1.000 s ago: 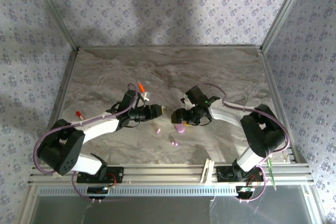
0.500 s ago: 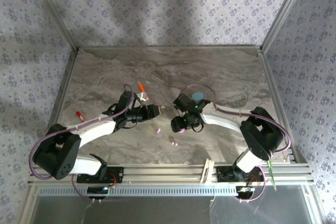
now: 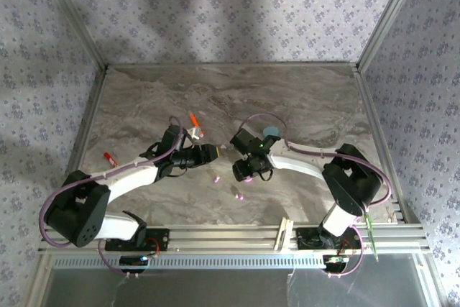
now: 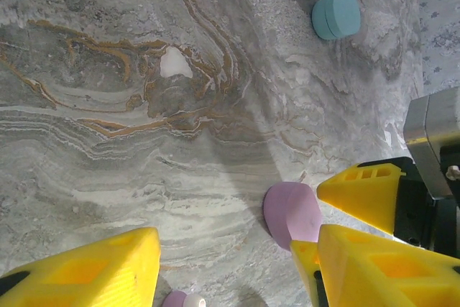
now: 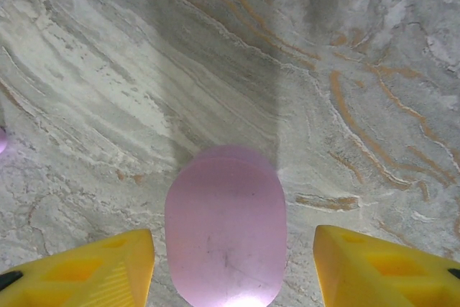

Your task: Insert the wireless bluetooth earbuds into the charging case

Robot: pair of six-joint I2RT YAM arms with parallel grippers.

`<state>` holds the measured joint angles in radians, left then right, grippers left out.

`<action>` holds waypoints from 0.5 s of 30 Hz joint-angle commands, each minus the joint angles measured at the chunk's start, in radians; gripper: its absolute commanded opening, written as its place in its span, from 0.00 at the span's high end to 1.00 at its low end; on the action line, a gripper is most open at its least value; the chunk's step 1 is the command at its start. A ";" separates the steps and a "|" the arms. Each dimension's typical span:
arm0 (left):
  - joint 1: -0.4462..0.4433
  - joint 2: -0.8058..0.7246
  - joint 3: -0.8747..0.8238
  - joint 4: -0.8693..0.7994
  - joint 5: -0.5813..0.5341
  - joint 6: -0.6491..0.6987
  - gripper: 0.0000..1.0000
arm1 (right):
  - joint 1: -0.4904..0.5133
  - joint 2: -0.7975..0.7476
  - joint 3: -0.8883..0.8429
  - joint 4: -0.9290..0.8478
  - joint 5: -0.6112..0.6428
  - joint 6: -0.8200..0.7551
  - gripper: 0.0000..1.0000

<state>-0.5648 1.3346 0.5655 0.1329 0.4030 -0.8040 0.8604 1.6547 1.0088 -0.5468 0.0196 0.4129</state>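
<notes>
Marble tabletop (image 3: 144,98); pink case (image 5: 225,224) between right gripper's (image 5: 233,253) parted jaws.

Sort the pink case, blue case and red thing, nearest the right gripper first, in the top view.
1. Pink case, between the right gripper fingers.
2. Blue case, farther back, to the right.
3. Red thing, far left.

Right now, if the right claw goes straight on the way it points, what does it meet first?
The glossy pink oval plastic case, dead ahead of the right claw, jaws open either side; depth to it unclear.
</notes>
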 commanded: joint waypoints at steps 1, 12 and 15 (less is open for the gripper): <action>0.005 -0.025 -0.009 -0.003 -0.007 0.019 0.39 | 0.009 0.020 0.037 -0.041 0.032 -0.016 0.39; 0.009 -0.031 -0.016 -0.004 -0.004 0.020 0.39 | 0.010 0.049 0.054 -0.047 0.032 -0.015 0.46; 0.010 -0.034 -0.016 -0.006 -0.004 0.021 0.39 | 0.011 0.050 0.056 -0.047 0.031 -0.015 0.46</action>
<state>-0.5629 1.3243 0.5579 0.1307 0.4034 -0.8009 0.8631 1.6917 1.0386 -0.5606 0.0345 0.4019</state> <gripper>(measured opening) 0.606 0.540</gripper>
